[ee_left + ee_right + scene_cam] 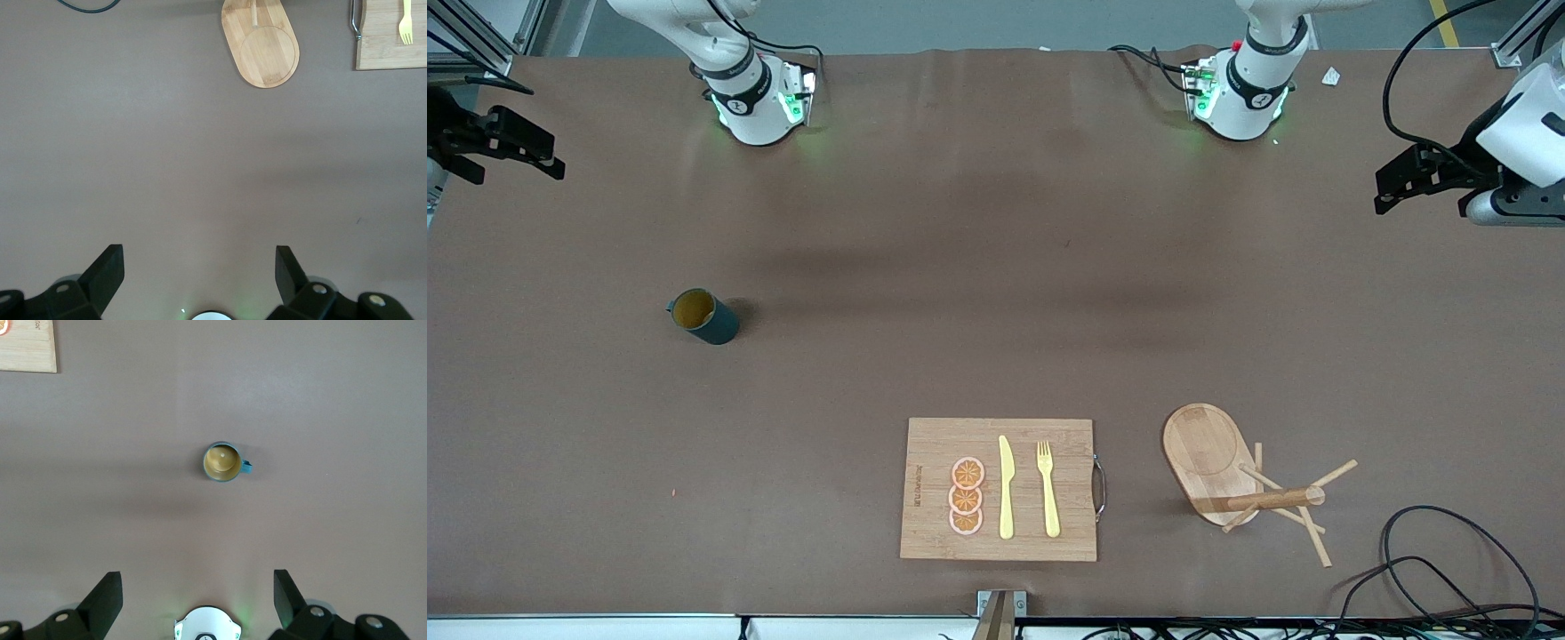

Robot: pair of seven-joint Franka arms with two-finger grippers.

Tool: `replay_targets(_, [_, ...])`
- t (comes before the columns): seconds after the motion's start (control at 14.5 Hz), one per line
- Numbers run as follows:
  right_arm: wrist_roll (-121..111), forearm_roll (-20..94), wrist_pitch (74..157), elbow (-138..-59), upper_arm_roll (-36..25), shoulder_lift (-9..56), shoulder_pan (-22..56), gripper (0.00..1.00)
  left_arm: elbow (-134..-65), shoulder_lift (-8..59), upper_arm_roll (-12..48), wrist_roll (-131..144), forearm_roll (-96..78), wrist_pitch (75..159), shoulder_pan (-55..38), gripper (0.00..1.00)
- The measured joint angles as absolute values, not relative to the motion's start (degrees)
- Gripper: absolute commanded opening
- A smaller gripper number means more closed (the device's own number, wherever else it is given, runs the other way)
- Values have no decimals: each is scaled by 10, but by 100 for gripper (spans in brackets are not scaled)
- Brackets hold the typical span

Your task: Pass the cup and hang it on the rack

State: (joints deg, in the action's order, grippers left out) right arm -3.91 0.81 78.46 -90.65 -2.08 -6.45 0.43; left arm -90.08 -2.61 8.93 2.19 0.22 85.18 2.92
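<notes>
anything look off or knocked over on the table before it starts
Nothing stands out. The dark teal cylindrical mug stands upright toward the right arm's end, the light wooden mug tree upright on its oval base, and the yellow knife, fork and orange slices lie neatly on the rectangular bamboo cutting board.

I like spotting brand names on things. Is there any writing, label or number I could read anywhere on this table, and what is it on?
Cutting board: one line of dark print runs along its edge toward the right arm's end of the table, too small to read.
Cup, rack, fork, knife: no writing visible.
</notes>
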Motion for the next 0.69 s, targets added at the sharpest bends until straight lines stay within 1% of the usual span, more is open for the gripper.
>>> replay_targets(0.48, [-38,8,788,-903,-29,-63,-2,100,-901,-13,89,22,2,852,29,100])
replay_targets(0.69, [-38,7,817,-904,-32,-36,-17,100,-901,-8,89,22,2,852,29,100])
